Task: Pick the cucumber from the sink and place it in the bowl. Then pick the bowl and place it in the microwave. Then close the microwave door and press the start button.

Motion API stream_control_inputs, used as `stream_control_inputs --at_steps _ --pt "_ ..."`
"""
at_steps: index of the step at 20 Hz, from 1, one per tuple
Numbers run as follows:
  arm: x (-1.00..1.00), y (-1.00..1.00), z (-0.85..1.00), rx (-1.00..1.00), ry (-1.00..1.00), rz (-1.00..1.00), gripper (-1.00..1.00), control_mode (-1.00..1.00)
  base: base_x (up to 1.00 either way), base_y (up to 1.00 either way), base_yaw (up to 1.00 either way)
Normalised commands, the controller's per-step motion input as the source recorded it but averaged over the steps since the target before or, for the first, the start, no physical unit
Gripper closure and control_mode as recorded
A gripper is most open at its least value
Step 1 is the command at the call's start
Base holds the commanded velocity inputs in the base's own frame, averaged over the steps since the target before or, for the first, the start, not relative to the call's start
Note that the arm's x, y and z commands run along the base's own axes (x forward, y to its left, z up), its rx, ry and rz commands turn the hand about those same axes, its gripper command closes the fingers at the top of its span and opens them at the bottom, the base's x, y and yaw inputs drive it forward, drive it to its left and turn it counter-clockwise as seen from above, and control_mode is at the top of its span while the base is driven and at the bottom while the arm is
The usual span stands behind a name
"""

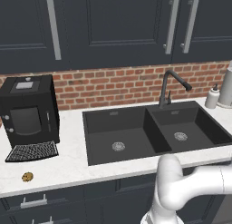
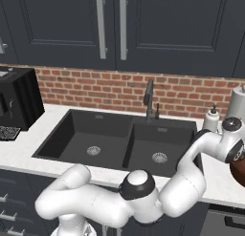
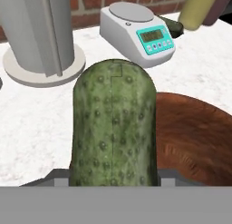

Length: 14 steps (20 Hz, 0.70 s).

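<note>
The dark green, bumpy cucumber [image 3: 113,128] stands upright between my gripper's [image 3: 113,181] fingers and hides most of them. The gripper is shut on it. Just behind and to the right of the cucumber lies the reddish-brown bowl [image 3: 195,137], on the white counter. In the right base view my hand [image 2: 233,146] reaches right of the sink [image 2: 119,139], over the bowl [image 2: 238,175] at the frame's edge. Both black basins of the sink [image 1: 136,132] hold nothing. The microwave and its door are out of view.
A white kitchen scale [image 3: 138,35] and a grey cylinder on a round base [image 3: 38,32] stand behind the bowl by the brick wall. A soap dispenser [image 2: 211,120] and the faucet [image 1: 170,85] are near the sink. A coffee machine [image 1: 29,109] and a cookie [image 1: 27,176] sit far left.
</note>
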Motion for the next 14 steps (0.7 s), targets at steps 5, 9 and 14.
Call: stream_control_inputs --at_steps 5,9,14 --pt "0.07 -0.34 0.00 0.01 0.00 0.02 1.00 -1.00 0.00 0.00 0.00" --pt "0.01 -0.31 -0.05 0.00 0.00 0.02 1.00 -1.00 0.00 0.00 0.00" --pt "0.02 -0.10 -0.27 0.00 0.01 0.01 1.00 -1.00 0.00 0.00 0.00"
